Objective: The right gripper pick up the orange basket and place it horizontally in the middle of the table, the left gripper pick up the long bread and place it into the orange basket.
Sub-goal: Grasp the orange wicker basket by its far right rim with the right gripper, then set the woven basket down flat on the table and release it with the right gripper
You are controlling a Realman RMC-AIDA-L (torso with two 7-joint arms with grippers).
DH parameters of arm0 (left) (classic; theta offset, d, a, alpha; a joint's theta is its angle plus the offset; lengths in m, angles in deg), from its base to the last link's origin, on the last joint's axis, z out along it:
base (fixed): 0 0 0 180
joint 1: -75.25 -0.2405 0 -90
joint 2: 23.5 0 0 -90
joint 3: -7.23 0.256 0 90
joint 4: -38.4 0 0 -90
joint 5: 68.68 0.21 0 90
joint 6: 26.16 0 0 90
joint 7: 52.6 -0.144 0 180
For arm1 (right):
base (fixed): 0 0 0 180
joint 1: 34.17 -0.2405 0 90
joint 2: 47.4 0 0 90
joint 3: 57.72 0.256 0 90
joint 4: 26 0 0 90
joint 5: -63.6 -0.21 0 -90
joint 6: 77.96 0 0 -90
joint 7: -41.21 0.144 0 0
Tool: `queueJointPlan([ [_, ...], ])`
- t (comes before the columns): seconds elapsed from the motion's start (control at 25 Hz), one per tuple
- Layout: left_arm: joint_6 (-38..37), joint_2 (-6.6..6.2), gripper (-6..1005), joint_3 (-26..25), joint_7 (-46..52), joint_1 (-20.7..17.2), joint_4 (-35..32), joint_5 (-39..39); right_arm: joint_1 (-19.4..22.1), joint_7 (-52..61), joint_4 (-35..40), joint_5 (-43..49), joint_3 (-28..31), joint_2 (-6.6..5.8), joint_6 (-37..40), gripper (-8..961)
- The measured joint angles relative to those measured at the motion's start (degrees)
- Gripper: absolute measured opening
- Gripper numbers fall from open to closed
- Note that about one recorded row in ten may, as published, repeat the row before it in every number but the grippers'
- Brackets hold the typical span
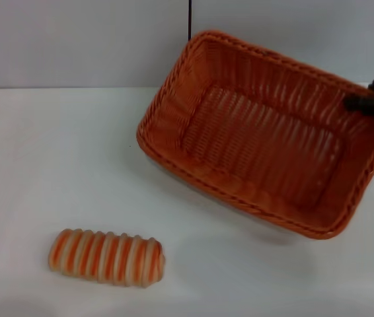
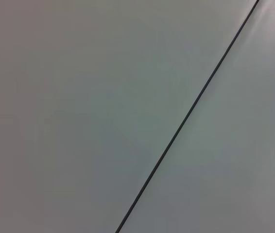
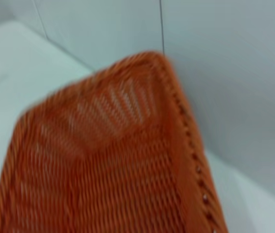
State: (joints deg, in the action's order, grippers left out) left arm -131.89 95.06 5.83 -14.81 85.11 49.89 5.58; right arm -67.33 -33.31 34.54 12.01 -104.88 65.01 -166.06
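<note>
The orange basket [image 1: 260, 145] hangs skewed over the right half of the white table [image 1: 55, 165], with a faint shadow under its near edge. My right gripper [image 1: 367, 102] shows only partly at the right edge, shut on the basket's far right rim. The right wrist view shows the basket's woven inside and braided rim [image 3: 103, 165]. The long bread [image 1: 106, 257], striped orange and cream, lies on the table at the front left, well apart from the basket. My left gripper is out of view; its wrist camera shows only the wall.
A grey wall [image 1: 74, 39] with a thin dark vertical seam [image 1: 189, 16] stands behind the table. The same seam [image 2: 186, 116] crosses the left wrist view. Bare tabletop spreads between the bread and the basket.
</note>
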Motion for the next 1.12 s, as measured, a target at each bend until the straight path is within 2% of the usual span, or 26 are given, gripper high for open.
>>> queueJointPlan([
  [0.24, 0.00, 0.00, 834, 0.00, 0.00, 0.26, 0.11, 0.00, 2.34, -0.91, 5.88, -4.60, 0.27, -0.07, -1.31, 183],
  [0.6, 0.02, 0.00, 834, 0.00, 0.00, 0.61, 0.17, 0.00, 2.12, -4.75, 12.99, -5.80, 4.01, -0.27, -8.25, 180],
  [0.92, 0.10, 0.05, 834, 0.16, 0.00, 0.83, 0.28, 0.00, 1.45, -9.51, 13.60, -10.43, 4.00, -2.17, -15.43, 180],
  [1.12, 0.61, 0.08, 833, 0.17, 0.00, 0.79, 0.21, 0.00, 0.72, -11.15, 13.05, -10.80, 1.17, -3.28, -18.53, 180],
])
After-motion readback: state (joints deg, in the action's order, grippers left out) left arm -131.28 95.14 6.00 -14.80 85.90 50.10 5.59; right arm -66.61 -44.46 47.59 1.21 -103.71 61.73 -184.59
